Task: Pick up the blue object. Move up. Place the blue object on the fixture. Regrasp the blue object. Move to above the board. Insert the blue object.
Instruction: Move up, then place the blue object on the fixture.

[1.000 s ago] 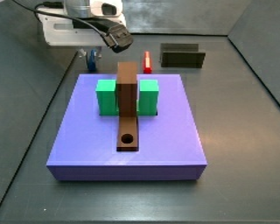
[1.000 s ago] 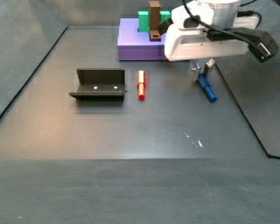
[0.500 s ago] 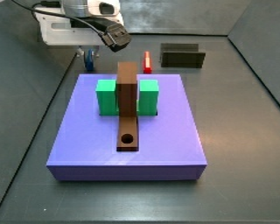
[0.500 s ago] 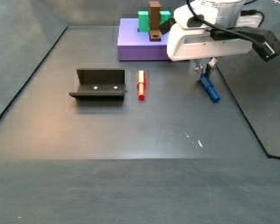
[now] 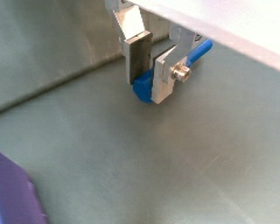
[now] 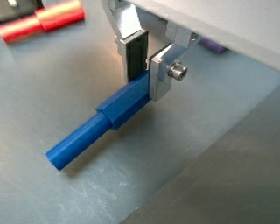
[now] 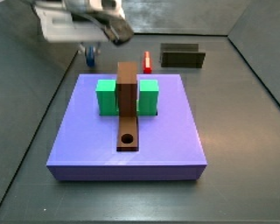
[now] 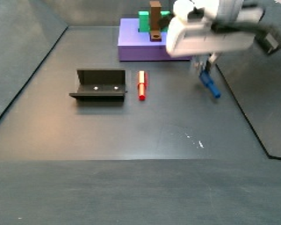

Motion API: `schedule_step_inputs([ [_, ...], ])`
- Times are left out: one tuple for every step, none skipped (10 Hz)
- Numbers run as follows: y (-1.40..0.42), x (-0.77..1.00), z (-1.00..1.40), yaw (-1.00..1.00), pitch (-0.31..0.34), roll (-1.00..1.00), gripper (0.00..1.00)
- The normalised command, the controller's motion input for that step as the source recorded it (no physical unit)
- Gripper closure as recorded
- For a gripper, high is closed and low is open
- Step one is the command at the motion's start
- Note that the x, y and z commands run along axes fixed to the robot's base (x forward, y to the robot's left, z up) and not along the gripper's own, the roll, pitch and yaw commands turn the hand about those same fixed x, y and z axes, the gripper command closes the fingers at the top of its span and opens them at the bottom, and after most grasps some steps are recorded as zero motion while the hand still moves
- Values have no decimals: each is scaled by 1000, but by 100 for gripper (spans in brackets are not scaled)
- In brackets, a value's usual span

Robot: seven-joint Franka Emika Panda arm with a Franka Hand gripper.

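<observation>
The blue object point(image 6: 95, 131) is a slim blue peg held above the grey floor; it also shows in both side views point(image 8: 210, 87) point(image 7: 91, 59). My gripper point(image 6: 149, 77) stands over one end of it, silver fingers on either side and shut on that end, as the blue object point(image 5: 140, 90) between the pads of the gripper point(image 5: 149, 86) shows. The fixture point(image 8: 98, 85) stands apart on the floor, also seen as the fixture point(image 7: 182, 56) behind the board point(image 7: 166, 140).
A red peg point(image 8: 140, 84) lies between the fixture and the blue peg, and the red peg point(image 6: 43, 19) shows in a wrist view. The board carries a long brown bar point(image 7: 129, 105) with a round hole and green blocks point(image 7: 106, 96).
The arm's body looks blurred and sits slightly higher than half a second ago. The blue peg is also slightly higher, off the floor.
</observation>
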Motion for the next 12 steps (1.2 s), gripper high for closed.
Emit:
schedule_step_inputs([
  [-4, -115, 566, 14, 33, 13, 100],
  [2, -62, 278, 5, 15, 32, 100],
  [0, 0, 0, 0, 0, -26, 100],
  [403, 426, 120, -49, 6, -903, 100],
  [249, 494, 254, -46, -131, -1000, 100],
  [211, 506, 229, -63, -131, -1000, 100],
  [103, 537, 123, -131, -137, -1000, 100],
  [69, 551, 120, -169, -140, -1000, 100],
  [20, 569, 120, -214, -137, -1000, 100],
  [0, 566, 166, -263, -160, -1000, 100],
  [0, 597, 229, -291, -151, -1000, 100],
  [0, 594, 223, -291, -149, -1000, 100],
])
